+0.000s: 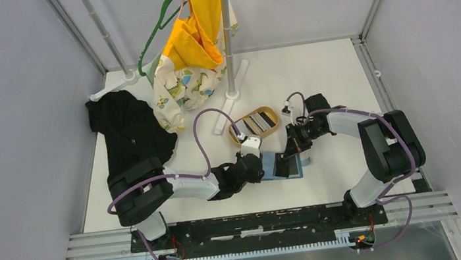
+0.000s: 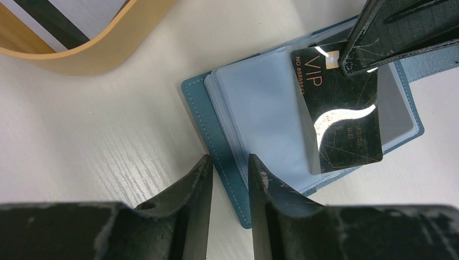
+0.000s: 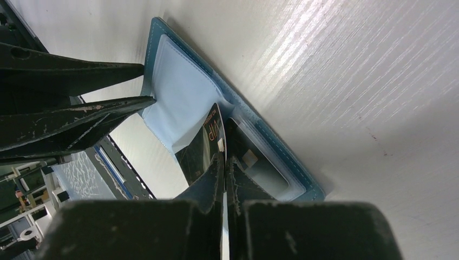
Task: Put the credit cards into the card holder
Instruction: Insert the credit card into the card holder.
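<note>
One black card (image 2: 340, 116) hangs over the open holder (image 1: 283, 164), pinched by the right gripper (image 3: 224, 162). Left gripper (image 2: 229, 179) straddles the holder's 9 o'clock edge, jaws part-spread. Other cards (image 1: 256, 124) wait in the tray (image 1: 245, 140) at 11 o'clock.

Left arm: reaches from its base at the lower left of the top view toward the frame's centre, forearm lying low and level.
Left gripper (image 1: 264, 164): jaws partly apart, one finger (image 2: 190, 201) on each side of the edge of the card holder (image 2: 254, 108).
Right arm: rises from the lower right, elbow bent at the right side, wrist turned in toward the centre.
Right gripper (image 1: 296, 150): fingers (image 3: 215, 172) pinched together on a black card (image 2: 341, 116), tips pointing down.
</note>
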Tool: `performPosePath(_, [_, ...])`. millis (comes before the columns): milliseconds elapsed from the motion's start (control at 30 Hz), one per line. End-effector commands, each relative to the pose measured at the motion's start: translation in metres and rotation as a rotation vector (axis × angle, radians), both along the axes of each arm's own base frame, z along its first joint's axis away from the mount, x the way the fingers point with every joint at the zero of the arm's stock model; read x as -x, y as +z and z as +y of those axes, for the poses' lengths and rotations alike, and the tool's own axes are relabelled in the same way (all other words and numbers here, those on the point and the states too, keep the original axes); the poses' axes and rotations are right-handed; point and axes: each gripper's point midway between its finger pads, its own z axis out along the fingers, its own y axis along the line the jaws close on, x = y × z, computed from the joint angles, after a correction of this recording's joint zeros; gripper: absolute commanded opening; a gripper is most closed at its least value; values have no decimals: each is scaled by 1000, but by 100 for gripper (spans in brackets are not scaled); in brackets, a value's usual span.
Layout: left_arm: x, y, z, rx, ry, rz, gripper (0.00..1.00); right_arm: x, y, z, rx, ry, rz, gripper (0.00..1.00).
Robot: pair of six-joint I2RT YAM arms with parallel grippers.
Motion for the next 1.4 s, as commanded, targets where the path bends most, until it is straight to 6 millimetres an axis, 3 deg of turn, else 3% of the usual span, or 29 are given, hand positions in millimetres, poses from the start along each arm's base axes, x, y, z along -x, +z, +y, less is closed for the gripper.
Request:
performPosePath(0, [-5, 8, -10, 13, -26, -29, 36, -3, -13, -13, 82, -38, -3, 0])
performPosePath(600, [-1, 13, -17, 47, -66, -32, 36, -5, -30, -10, 85, -101, 132, 0])
performPosePath(833, [-1, 14, -20, 50, -81, -33, 37, -16, -25, -1, 36, -68, 134, 0])
performPosePath(967, [-1, 18, -21, 64, -79, -34, 41, -20, -24, 3, 7, -45, 123, 8])
performPosePath(1133, [0, 39, -19, 110, -58, -36, 55, -27, -19, 5, -4, -25, 84, 10])
performPosePath(1233, [5, 59, -20, 152, -68, -37, 57, -27, -19, 6, -11, -24, 84, 11])
performPosePath(1367, [22, 86, -37, 251, -114, -11, 55, -27, -19, 7, -18, -19, 83, 11])
